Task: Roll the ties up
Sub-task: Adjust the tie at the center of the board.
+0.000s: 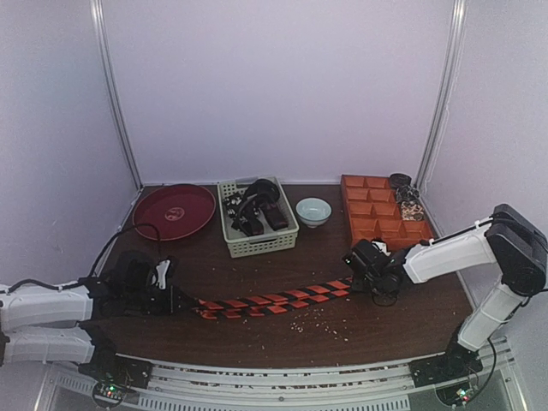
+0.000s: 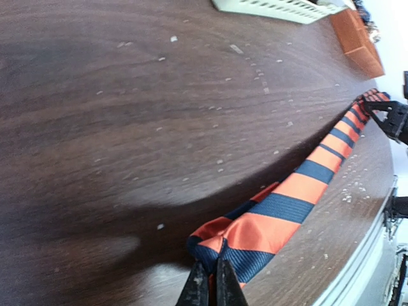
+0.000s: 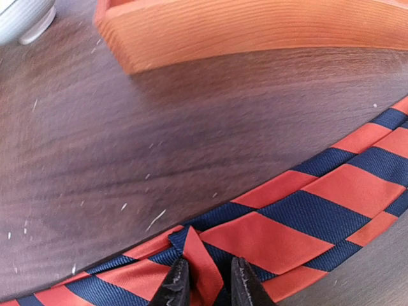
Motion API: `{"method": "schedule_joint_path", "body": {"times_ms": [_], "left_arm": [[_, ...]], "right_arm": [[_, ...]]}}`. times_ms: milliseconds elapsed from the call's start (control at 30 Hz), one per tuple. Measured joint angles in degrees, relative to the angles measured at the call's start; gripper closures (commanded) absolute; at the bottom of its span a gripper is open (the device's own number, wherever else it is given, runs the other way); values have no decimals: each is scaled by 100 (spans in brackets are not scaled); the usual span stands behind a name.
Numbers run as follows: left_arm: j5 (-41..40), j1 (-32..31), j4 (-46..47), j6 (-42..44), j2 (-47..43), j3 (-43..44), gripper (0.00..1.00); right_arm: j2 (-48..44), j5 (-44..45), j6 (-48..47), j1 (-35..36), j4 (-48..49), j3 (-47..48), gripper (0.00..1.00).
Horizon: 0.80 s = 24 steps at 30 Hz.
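Left gripper (image 2: 207, 271): jaws together, clamped on striped tie (image 1: 274, 300) end, front left of table (image 1: 394, 318). Tie doubled, lying flat, running rightward. Right gripper (image 3: 207, 277): fingers narrowly apart, straddling raised fold near tie's right end; real grip or not, cannot tell. Black headphones and other dark objects in basket (image 1: 257, 250) behind.

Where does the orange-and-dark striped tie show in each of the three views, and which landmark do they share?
Top external: the striped tie lies stretched across the near middle of the table, between the arms.
Left wrist: the striped tie runs from bottom centre to the right edge.
Right wrist: the striped tie crosses the lower part.
Shared landmark: the orange tray, top right in left wrist, top in right wrist.
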Motion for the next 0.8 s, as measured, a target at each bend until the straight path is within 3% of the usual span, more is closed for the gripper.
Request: {"method": "schedule_joint_path", "body": {"times_ms": [133, 233, 400, 600, 800], "left_arm": [[245, -2, 643, -22, 289, -20, 96], [385, -2, 1222, 2, 968, 61, 96], [356, -74, 1419, 116, 2065, 520, 94], [-216, -153, 981, 190, 1851, 540, 75], [-774, -164, 85, 203, 1207, 678, 70]], "right_arm": [[0, 105, 92, -173, 127, -68, 77], [0, 120, 164, -398, 225, -98, 77], [-9, 109, 186, -564, 142, -50, 74], [-483, -125, 151, -398, -363, 13, 68], [-800, -262, -15, -179, -496, 352, 71]]}}
